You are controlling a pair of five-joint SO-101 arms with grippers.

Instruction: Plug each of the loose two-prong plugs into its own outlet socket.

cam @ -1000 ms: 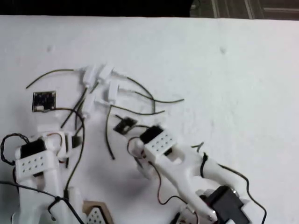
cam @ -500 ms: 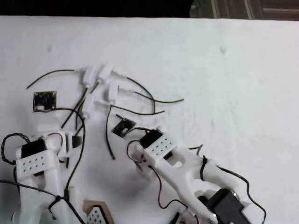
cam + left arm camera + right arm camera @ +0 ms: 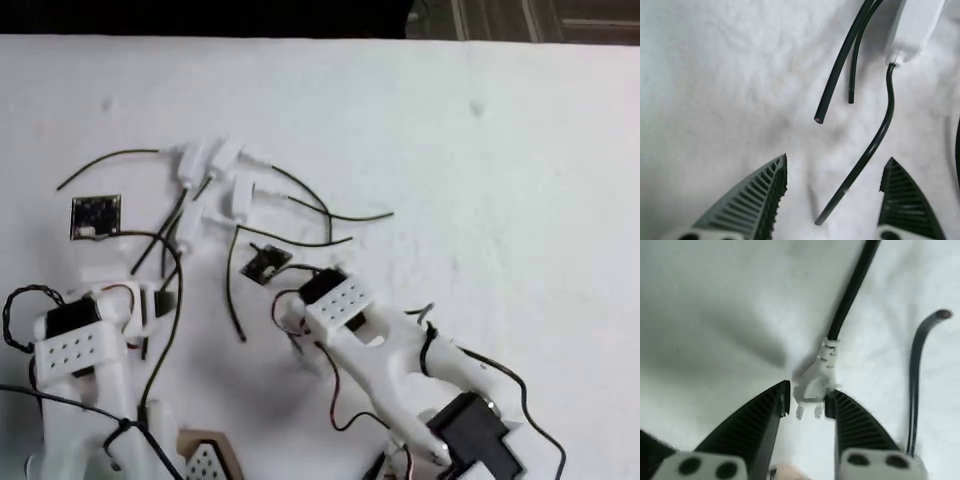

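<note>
White two-prong plug [image 3: 815, 382] between the jaws

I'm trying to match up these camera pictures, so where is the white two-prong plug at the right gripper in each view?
Right wrist view: the white plug sits clamped in the right gripper, prongs toward the camera.
High view: at that gripper's dark tip, left of the table's middle; too small to make out.
Left wrist view: loose cable ends by the left gripper, elsewhere.
Shared landmark: the right gripper.
</note>
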